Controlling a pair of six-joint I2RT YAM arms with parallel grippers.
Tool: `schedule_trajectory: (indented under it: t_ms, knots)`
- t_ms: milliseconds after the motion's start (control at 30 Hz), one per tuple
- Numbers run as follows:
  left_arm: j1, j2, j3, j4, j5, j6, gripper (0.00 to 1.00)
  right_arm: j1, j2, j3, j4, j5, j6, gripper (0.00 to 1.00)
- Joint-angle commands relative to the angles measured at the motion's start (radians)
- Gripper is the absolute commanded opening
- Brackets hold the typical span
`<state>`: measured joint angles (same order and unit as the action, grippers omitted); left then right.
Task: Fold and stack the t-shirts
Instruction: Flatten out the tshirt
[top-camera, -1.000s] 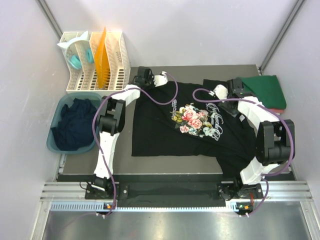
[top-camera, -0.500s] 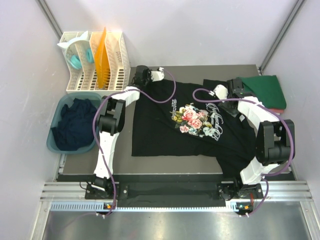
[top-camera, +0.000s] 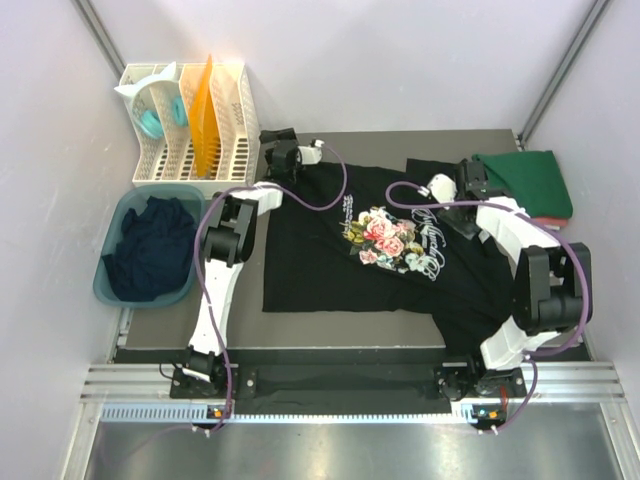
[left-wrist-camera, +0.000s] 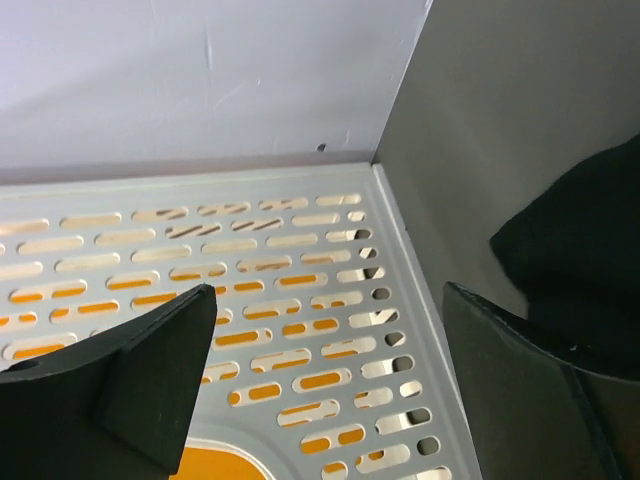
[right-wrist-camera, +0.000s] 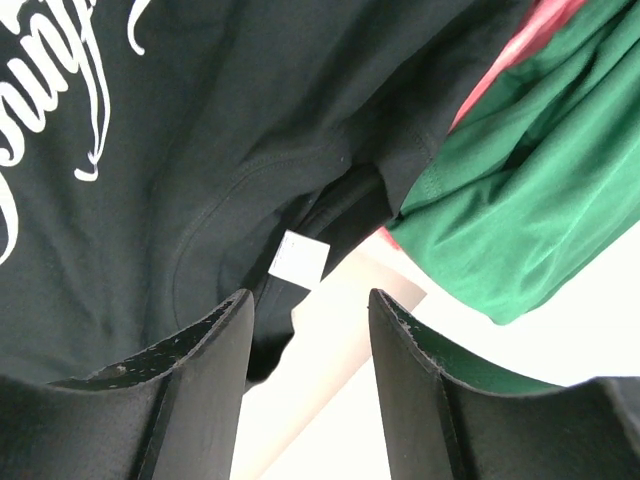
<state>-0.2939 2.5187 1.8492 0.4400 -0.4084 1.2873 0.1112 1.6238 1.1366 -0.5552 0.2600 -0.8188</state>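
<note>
One spread left tool (left-wrist-camera: 328, 295) hangs just beside the black t-shirt (left-wrist-camera: 580, 240).

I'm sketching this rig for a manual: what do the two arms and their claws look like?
The left arm and right arm have white links and black joints, each trailed by a purple cable. Claw fingers are matte black wedges.

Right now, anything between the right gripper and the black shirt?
Nothing visible does. The right gripper hangs, jaws apart, just over the black shirt at its collar, by the white label. The green shirt lies off to the side, not in between.
</note>
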Motion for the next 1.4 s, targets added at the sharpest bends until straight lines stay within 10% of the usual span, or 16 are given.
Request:
schedule_trajectory:
  t_ms: [0, 300, 467, 700, 1367]
  knots:
    - [0.012, -0.003, 0.076, 0.140, -0.119, 0.029, 0.99, 0.012, -0.074, -0.014, 0.011, -0.005, -0.002, 0.50]
    - [0.024, -0.222, 0.033, 0.010, -0.159, -0.103, 0.99, 0.013, -0.090, -0.014, 0.018, -0.022, 0.003, 0.51]
    - [0.039, -0.588, -0.205, -0.720, 0.317, -0.284, 0.99, 0.012, -0.119, -0.024, 0.029, -0.018, -0.009, 0.51]
    - [-0.020, -0.917, -0.634, -1.118, 0.634, -0.056, 0.99, 0.013, -0.160, -0.060, 0.029, 0.005, -0.055, 0.51]
    - [-0.221, -1.365, -1.105, -1.327, 0.714, -0.091, 0.99, 0.013, -0.214, -0.057, 0.009, 0.038, -0.135, 0.52]
